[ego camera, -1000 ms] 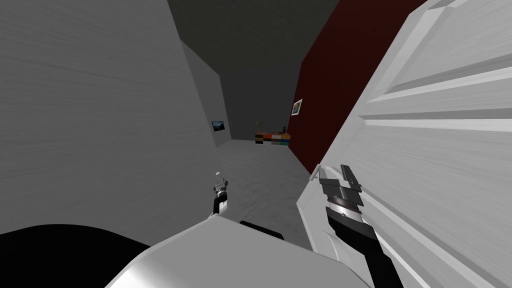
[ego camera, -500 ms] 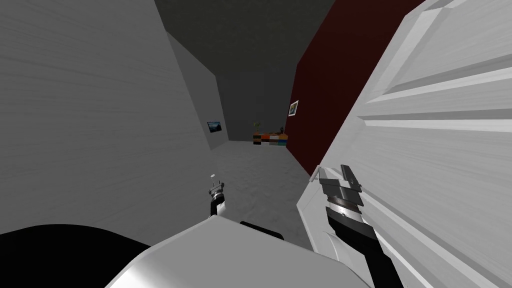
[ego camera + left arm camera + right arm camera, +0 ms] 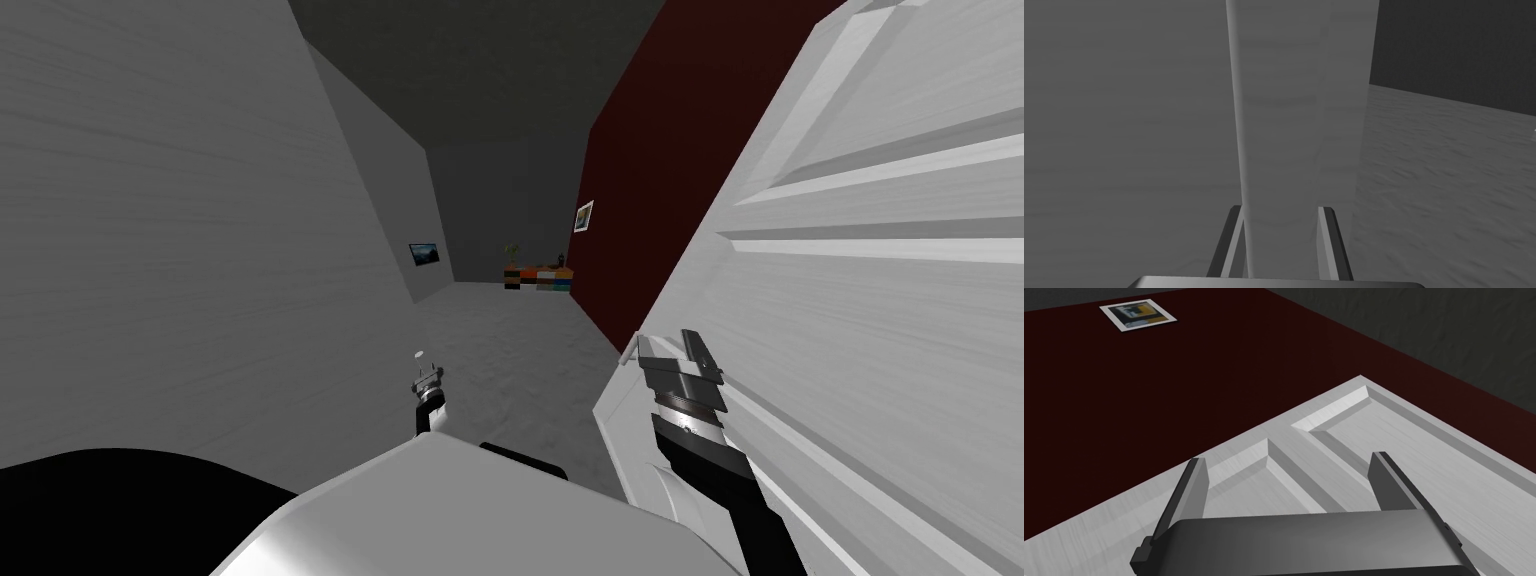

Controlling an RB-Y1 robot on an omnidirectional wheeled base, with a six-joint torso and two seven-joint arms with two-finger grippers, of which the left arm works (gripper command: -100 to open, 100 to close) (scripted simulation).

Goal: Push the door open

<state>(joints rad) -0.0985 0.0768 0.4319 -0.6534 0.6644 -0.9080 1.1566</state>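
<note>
My right pincer (image 3: 670, 348) stood open, fingers spread near the free edge of the white door (image 3: 880, 330), already swung well ajar; only more pushing seemed left.

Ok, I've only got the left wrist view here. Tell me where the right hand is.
Observer: The right hand is up against the white panelled door, close to its edge.
Operator: Give me its fingers.
Observer: They're open. The fingers lie along the door's face, over its recessed panels.
Operator: Now tell me what's past the door.
Observer: A dark red wall with a small framed picture on it.
</note>
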